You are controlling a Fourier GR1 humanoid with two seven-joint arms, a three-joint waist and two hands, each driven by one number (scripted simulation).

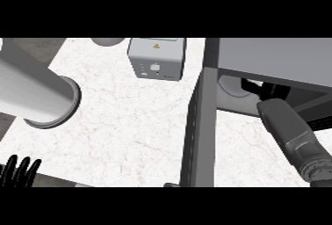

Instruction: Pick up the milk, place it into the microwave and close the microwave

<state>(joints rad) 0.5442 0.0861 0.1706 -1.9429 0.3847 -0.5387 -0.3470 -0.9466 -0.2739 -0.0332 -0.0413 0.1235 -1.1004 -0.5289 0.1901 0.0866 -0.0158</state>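
There is only the one view, taken from the robot's head and aimed steeply down onto the white marbled bench [130, 132]. It sits close above the work: a grey-white cylinder fills the upper left, the left robot hand [19, 172] pokes in at the lower left edge, and the right forearm [292, 132] runs up from the lower right. The microwave [279, 57] with its open door [201, 132] fills the right side, seen from above.

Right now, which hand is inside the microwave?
The right hand, its forearm running into the open microwave; the left hand rests open at the view's lower-left corner.
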